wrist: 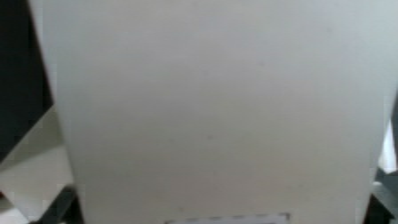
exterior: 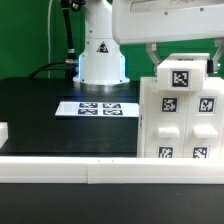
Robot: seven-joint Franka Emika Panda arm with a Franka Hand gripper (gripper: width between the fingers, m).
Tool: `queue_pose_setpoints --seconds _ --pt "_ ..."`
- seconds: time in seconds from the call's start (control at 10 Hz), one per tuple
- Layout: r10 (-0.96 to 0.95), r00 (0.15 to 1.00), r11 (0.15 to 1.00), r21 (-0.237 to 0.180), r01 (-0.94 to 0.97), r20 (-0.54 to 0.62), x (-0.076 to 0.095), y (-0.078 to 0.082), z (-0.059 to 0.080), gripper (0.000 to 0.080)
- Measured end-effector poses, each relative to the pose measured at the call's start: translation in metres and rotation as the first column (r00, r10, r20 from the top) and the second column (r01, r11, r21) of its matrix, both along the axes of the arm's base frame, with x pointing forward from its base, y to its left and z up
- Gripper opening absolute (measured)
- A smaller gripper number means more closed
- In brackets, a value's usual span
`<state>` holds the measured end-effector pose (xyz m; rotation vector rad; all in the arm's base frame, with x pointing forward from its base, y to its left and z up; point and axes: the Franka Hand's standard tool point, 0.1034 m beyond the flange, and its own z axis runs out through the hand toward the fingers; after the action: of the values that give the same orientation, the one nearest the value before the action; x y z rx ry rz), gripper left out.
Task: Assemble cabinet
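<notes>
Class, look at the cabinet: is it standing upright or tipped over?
Upright. In the exterior view the cabinet stands on the table with vertical sides and its tagged face square to the camera. The wrist view shows mostly a plain white surface.

The arm reaches in from above, its tool (exterior: 180,50) pointing down, fingers visible

My exterior view is evenly and brightly lit from above. The cabinet (exterior: 180,108) and my white base (exterior: 100,60) are close to washed out, while the black table (exterior: 45,115) stays deep and flat, with a faint sheen near the marker board (exterior: 98,107). Edges look soft and grainy at this low resolution. My wrist view is blurred: 1 pale, featureless surface (wrist: 222,105) fills it, out of focus, with dim shadowed strips along both sides.
</notes>
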<state>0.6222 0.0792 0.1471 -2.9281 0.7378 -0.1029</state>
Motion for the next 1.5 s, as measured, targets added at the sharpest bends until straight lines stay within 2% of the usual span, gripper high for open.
queue_pose_setpoints --seconds 0.5,0.7,1.1,1.2,1.5 --pt "-0.28 0.959 0.959 0.021 0.282 -0.044 -0.003 -0.001 0.0 0.0551" --pt "-0.505 0.86 0.861 0.034 0.508 -0.07 -0.01 0.001 -0.002 0.0551" --pt "-0.774 0.622 0.621 0.048 0.782 -0.119 -0.011 0.007 -0.005 0.055" --pt "-0.843 0.517 0.516 0.048 0.855 -0.147 -0.012 0.009 -0.006 0.0546" --pt "-0.94 0.279 0.278 0.035 0.96 -0.198 -0.011 0.01 -0.006 0.0546"
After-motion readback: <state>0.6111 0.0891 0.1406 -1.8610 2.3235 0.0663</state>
